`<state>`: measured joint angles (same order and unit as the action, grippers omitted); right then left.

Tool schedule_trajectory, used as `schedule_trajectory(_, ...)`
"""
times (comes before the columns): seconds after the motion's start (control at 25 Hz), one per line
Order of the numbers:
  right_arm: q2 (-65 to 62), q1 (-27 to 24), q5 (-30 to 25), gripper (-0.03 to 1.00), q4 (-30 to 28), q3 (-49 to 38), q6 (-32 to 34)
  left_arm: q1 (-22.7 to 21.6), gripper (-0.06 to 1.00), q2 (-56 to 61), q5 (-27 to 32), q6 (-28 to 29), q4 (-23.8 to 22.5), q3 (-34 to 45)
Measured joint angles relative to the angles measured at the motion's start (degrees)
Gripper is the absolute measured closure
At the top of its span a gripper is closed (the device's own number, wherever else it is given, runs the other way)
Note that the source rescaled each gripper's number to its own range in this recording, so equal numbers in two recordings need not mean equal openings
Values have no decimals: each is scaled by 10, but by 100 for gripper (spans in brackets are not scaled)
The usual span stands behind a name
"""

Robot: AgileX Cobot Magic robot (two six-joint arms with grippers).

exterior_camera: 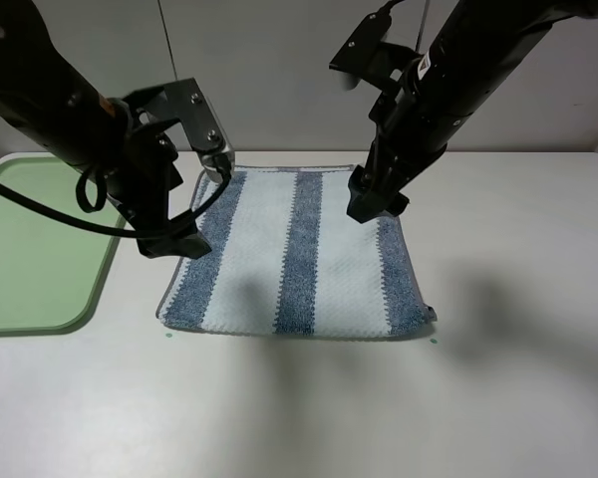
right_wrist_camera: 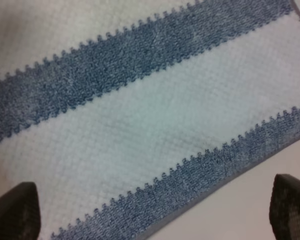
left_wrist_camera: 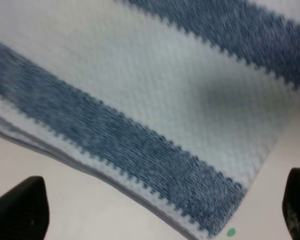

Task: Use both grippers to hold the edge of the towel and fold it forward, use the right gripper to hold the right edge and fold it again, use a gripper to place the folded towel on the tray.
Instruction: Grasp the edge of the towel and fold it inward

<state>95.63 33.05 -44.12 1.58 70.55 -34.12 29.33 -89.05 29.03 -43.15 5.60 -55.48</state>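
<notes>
White table point(exterior_camera: 498, 398): towel point(exterior_camera: 299, 254) flat at centre, tray point(exterior_camera: 30, 249) at 9 o'clock; L gripper point(exterior_camera: 177, 242) & R gripper point(exterior_camera: 377, 207) wide open, empty, above it, so R pinching one layer only would skew fold.

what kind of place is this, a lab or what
Probably a robotics lab test bench: two black jointed robot arms hang over a plain white table, with a blue-and-white striped waffle towel and a light green plastic tray laid out.
</notes>
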Motion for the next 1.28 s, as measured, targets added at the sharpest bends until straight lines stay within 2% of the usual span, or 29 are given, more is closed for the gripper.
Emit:
schedule_trajectory(0.4, 38, 0, 1, -3, 0, 0, -84, 13, 3, -11, 23, -88, 1, 15)
schedule_trajectory(0.64, 74, 0, -13, -3, -5, -1, -118, 13, 3, -11, 27, -169, -2, 59)
schedule_trajectory(0.88, 86, 0, -14, -3, -37, -52, -168, 13, 3, -11, 27, -178, -26, 70)
schedule_trajectory(1.04, 86, 0, -8, -3, -69, -96, -174, 13, 3, -11, 26, -178, -27, 90)
schedule_trajectory(1.28, 86, 0, 32, -3, -71, -145, -174, 13, 3, -11, 0, -178, -27, 119)
